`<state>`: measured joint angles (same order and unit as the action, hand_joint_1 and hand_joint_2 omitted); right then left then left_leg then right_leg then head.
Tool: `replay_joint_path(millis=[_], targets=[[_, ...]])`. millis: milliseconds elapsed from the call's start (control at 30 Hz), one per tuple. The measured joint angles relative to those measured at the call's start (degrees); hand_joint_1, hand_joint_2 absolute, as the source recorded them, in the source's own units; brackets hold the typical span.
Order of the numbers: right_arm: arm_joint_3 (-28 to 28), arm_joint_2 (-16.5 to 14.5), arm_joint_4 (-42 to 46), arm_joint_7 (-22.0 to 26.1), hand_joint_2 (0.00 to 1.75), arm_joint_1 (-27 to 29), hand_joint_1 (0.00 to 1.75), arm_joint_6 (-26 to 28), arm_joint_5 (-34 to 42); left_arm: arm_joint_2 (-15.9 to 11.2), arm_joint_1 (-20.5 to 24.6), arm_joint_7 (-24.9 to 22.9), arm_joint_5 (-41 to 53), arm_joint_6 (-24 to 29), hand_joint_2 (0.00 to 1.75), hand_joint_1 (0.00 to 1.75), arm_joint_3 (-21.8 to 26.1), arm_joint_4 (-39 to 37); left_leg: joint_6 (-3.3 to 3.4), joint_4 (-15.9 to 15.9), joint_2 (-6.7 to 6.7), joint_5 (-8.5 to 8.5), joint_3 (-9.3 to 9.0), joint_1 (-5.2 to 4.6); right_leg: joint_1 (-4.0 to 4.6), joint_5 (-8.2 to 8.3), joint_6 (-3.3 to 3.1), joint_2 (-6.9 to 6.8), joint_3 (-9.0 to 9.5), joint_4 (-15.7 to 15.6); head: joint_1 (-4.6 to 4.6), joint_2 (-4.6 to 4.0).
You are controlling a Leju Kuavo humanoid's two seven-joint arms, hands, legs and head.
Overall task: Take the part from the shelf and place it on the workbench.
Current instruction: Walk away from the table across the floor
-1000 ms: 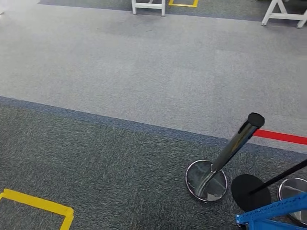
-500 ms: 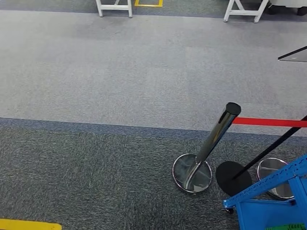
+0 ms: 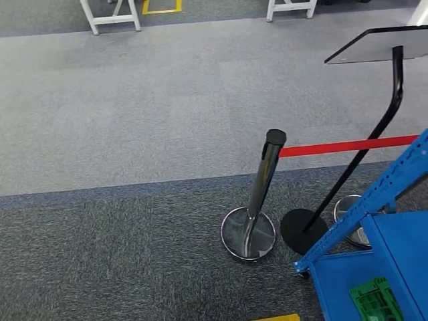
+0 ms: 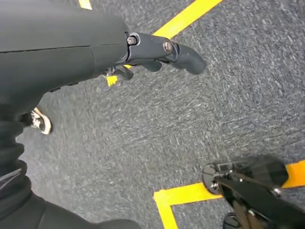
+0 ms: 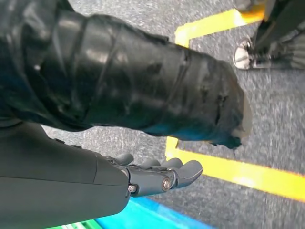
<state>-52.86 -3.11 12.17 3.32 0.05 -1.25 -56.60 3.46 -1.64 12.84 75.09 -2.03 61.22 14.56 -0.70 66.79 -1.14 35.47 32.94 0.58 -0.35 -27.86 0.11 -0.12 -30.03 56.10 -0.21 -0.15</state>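
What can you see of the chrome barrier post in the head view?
The chrome barrier post looks like polished metal with a black cap on top. It rises from a round, shiny, domed base that sits on the dark grey carpet. In the picture it appears to lean to the right. A red belt runs from just under the cap off to the right. A black round stand base lies close beside its base; whether they touch I cannot tell.

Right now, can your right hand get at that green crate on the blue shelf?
Probably not yet. The right hand hangs open toward the floor, and the green crate on the blue shelf sits at the head view's lower right corner.
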Motion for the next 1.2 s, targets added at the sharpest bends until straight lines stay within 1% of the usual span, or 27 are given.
replay_joint_path(millis=[33, 67, 100, 133, 167, 233, 300, 333, 367, 433, 500, 533, 567, 600, 633, 700, 767, 800, 867, 900, 967, 1033, 1067, 1100, 1133, 1167, 1200], targets=[[0.0, 0.0, 0.0, 0.0, 0.00, 0.0, 0.00, -0.1, 0.0, -0.1, -0.1, 0.1, 0.0, 0.0, 1.75, 0.00, 0.0, -0.1, 0.02, 3.7, 0.40, 1.34, 1.73, 0.00, 0.12, 0.01, -0.06, 0.69, -0.02, 0.0, -0.16, 0.01], [0.0, 0.0, 0.0, -0.1, 0.00, 0.0, 0.00, -0.2, 0.0, -0.1, -0.1, 0.2, 0.0, 0.0, 1.75, 0.00, 0.0, -0.1, 0.10, 6.0, 0.56, 1.68, 2.92, -0.02, 0.24, 0.01, -0.10, 1.40, 0.00, 0.1, -0.28, 0.01], [0.0, 0.0, 0.0, -0.3, 0.00, 0.0, 0.00, -0.2, 0.0, -0.2, -0.1, 0.3, 0.1, 0.0, 1.75, 0.00, 0.0, -0.1, 0.25, 6.2, 0.66, 0.88, 3.28, -0.03, 0.34, -0.01, -0.13, 2.13, 0.03, 0.1, -0.35, 0.02], [0.0, 0.0, 0.0, -0.4, 0.00, 0.0, 0.00, -0.3, 0.0, -0.2, -0.1, 0.4, 0.1, 0.0, 1.75, 0.00, 0.0, -0.2, 0.46, 4.1, 0.88, -0.99, 2.64, -0.04, 0.40, -0.04, -0.14, 2.87, 0.08, 0.2, -0.38, 0.02], [0.0, 0.0, 0.0, -0.5, 0.00, 0.0, 0.00, -0.3, 0.0, -0.2, -0.1, 0.4, 0.1, 0.0, 1.75, 0.00, 0.0, -0.2, 0.72, 0.5, 1.51, -3.39, 1.28, -0.05, 0.42, -0.08, -0.12, 3.58, 0.12, 0.3, -0.39, 0.01], [0.0, -0.1, -0.1, -0.5, 0.00, 0.0, 0.00, -0.4, 0.0, -0.3, -0.1, 0.4, 0.2, 0.1, 1.75, 0.00, 0.0, -0.2, 1.27, -6.6, 3.84, -6.53, -1.39, -0.06, 0.48, -0.21, 0.14, 4.94, -0.07, 0.6, -0.38, 0.00], [0.0, -0.1, -0.1, -0.5, 0.00, 0.0, 0.00, -0.5, 0.0, -0.4, 0.0, 0.4, 0.3, 0.2, 1.75, 0.00, 0.0, -0.3, 1.59, -9.1, 4.97, -6.94, -2.25, -0.23, 0.30, -0.15, 0.78, 6.11, -0.60, 0.8, -0.38, 0.00], [0.0, -0.1, -0.2, -0.6, 0.00, 0.1, 0.00, -0.5, 0.0, -0.4, 0.0, 0.4, 0.4, 0.2, 1.75, 0.00, 0.0, -0.3, 1.73, -9.4, 4.51, -7.04, -2.30, -0.30, 0.15, -0.05, 1.18, 6.67, -0.98, 0.7, -0.38, 0.00], [0.0, -0.1, -0.2, -0.6, 0.00, 0.3, 0.00, -0.6, 0.0, -0.4, 0.1, 0.4, 0.5, 0.2, 1.75, 0.00, 0.0, -0.3, 2.00, -9.7, 3.93, -7.23, -2.39, -0.30, 0.02, -0.12, 1.49, 6.52, -1.26, 0.8, -0.36, 0.00], [0.0, -0.1, -0.2, -0.6, 0.00, 0.4, 0.00, -0.8, 0.0, -0.4, 0.2, 0.4, 0.6, 0.2, 1.75, 0.00, 0.0, -0.3, 2.69, -10.4, 2.66, -7.61, -2.61, -0.15, 0.05, -1.77, 1.95, 4.17, -2.61, 3.0, 0.07, -0.01], [-0.1, -0.2, -0.2, -0.6, 0.00, 0.1, 0.00, -0.9, 0.0, -0.4, 0.1, 0.3, 0.6, 0.3, 1.75, 0.00, 0.0, -0.4, 3.09, -10.7, 1.19, -7.71, -2.63, -0.13, -0.02, -5.46, 2.39, 1.38, -5.71, 9.4, 0.72, -0.01], [-0.1, -0.2, -0.3, -0.6, 0.00, 0.1, 0.00, -0.9, 0.0, -0.4, 0.1, 0.3, 0.6, 0.3, 1.75, 0.00, 0.0, -0.4, 3.15, -10.7, 0.42, -7.70, -2.56, -0.17, -0.15, -7.13, 2.65, 0.90, -7.55, 13.2, 0.90, 0.00], [-0.1, -0.2, -0.3, -0.6, 0.00, 0.1, 0.00, -1.0, 0.0, -0.4, 0.0, 0.3, 0.7, 0.3, 1.75, 0.00, 0.0, -0.5, 3.14, -10.7, -0.32, -7.67, -2.50, -0.20, -0.29, -7.99, 2.90, 0.67, -8.81, 16.0, 0.98, 0.00], [-0.1, -0.2, -0.3, -0.6, 0.00, 0.2, 0.00, -1.0, 0.0, -0.4, 0.0, 0.3, 0.7, 0.3, 1.75, 0.00, 0.0, -0.5, 3.09, -10.6, -1.01, -7.62, -2.46, -0.21, -0.42, -7.80, 3.11, 0.51, -9.09, 16.8, 0.99, 0.00], [-0.1, -0.2, -0.3, -0.6, 0.00, 0.3, 0.00, -1.0, 0.0, -0.4, 0.1, 0.3, 0.7, 0.3, 1.75, 0.00, 0.0, -0.5, 3.00, -10.6, -1.57, -7.56, -2.44, -0.19, -0.52, -6.67, 3.25, 0.31, -8.30, 15.5, 1.00, 0.01], [-0.1, -0.2, -0.3, -0.6, 0.00, 0.3, 0.00, -1.0, 0.0, -0.4, 0.2, 0.3, 0.8, 0.3, 1.75, 0.00, 0.0, -0.5, 2.60, -10.3, -2.64, -7.30, -2.59, -0.14, -0.64, -3.15, 3.30, -1.27, -3.98, 7.6, 1.10, 0.01], [-0.2, -0.2, -0.3, -0.6, 0.00, 0.2, 0.00, -1.2, 0.0, -0.4, 0.2, 0.3, 0.9, 0.3, 1.75, 0.00, 0.0, -0.6, 1.96, -9.9, -3.49, -6.92, -2.86, -0.34, -0.56, -1.22, 2.89, -2.80, -0.82, 1.6, 1.11, 0.01], [-0.2, -0.2, -0.3, -0.6, 0.00, 0.2, 0.00, -1.3, 0.0, -0.4, 0.3, 0.3, 1.0, 0.4, 1.75, 0.00, 0.0, -0.6, 1.63, -9.8, -3.81, -6.79, -3.00, -0.42, -0.46, -1.16, 2.53, -3.01, -0.49, 0.8, 1.01, 0.01], [-0.3, -0.2, -0.3, -0.6, 0.00, 0.2, 0.00, -1.3, -0.1, -0.4, 0.5, 0.3, 1.1, 0.6, 1.75, 0.00, 0.0, -0.6, 0.98, -9.8, -4.39, -6.64, -3.33, -0.32, -0.30, -0.98, 1.72, -2.02, -0.55, 0.9, 0.75, 0.00], [-0.4, -0.2, -0.3, -0.6, 0.00, 0.3, 0.00, -1.3, -0.2, -0.3, 0.6, 0.3, 1.1, 0.7, 1.75, 0.00, 0.0, -0.6, 0.65, -9.5, -4.12, -6.30, -3.33, -0.15, -0.31, -0.84, 1.34, -1.62, -0.38, 0.8, 0.67, 0.01], [-0.4, -0.2, -0.3, -0.6, 0.00, 0.3, 0.00, -1.3, -0.4, -0.2, 0.7, 0.3, 1.1, 0.8, 1.75, 0.00, 0.0, -0.6, 0.14, -6.1, -2.11, -3.79, -2.08, 0.11, -0.43, -0.44, 0.62, -0.72, -0.05, 0.6, 0.33, 0.01], [-0.5, -0.2, -0.3, -0.6, 0.00, 0.2, 0.00, -1.3, -0.5, -0.1, 0.5, 0.3, 1.2, 0.9, 1.75, 0.00, 0.1, -0.7, 0.00, 1.6, 0.06, 0.18, 1.20, 0.18, -0.36, -0.26, 0.24, 0.39, -0.04, 0.6, -0.17, 0.00], [-0.5, -0.2, -0.3, -0.6, 0.00, 0.2, 0.00, -1.3, -0.5, -0.1, 0.4, 0.3, 1.2, 0.9, 1.75, 0.00, 0.1, -0.7, 0.02, 5.2, 0.44, 1.45, 2.83, 0.16, -0.26, -0.24, 0.17, 1.04, -0.06, 0.6, -0.33, -0.01], [-0.5, -0.2, -0.3, -0.6, 0.00, 0.2, 0.00, -1.3, -0.5, -0.1, 0.4, 0.3, 1.2, 0.9, 1.75, 0.00, 0.1, -0.7, 0.11, 7.1, 0.61, 1.62, 3.82, 0.14, -0.16, -0.25, 0.14, 1.72, -0.03, 0.6, -0.44, -0.01], [-0.5, -0.2, -0.3, -0.6, 0.00, 0.2, 0.00, -1.3, -0.5, -0.1, 0.4, 0.3, 1.2, 0.9, 1.75, 0.00, 0.1, -0.7, 0.28, 6.7, 0.72, 0.55, 3.85, 0.13, -0.08, -0.26, 0.13, 2.43, 0.03, 0.7, -0.52, 0.00], [-0.5, -0.2, -0.3, -0.6, 0.00, 0.2, 0.00, -1.3, -0.5, -0.1, 0.4, 0.3, 1.2, 0.9, 1.75, 0.00, 0.1, -0.7, 0.52, 4.1, 1.01, -1.50, 2.89, 0.12, -0.03, -0.27, 0.12, 3.17, 0.12, 0.7, -0.55, 0.00], [-0.5, -0.3, -0.3, -0.6, 0.00, 0.2, 0.00, -1.3, -0.5, -0.1, 0.4, 0.3, 1.2, 0.9, 1.75, 0.00, 0.1, -0.7, 0.80, 0.0, 1.79, -3.97, 1.31, 0.11, -0.02, -0.30, 0.15, 3.89, 0.19, 0.7, -0.59, 0.00]])
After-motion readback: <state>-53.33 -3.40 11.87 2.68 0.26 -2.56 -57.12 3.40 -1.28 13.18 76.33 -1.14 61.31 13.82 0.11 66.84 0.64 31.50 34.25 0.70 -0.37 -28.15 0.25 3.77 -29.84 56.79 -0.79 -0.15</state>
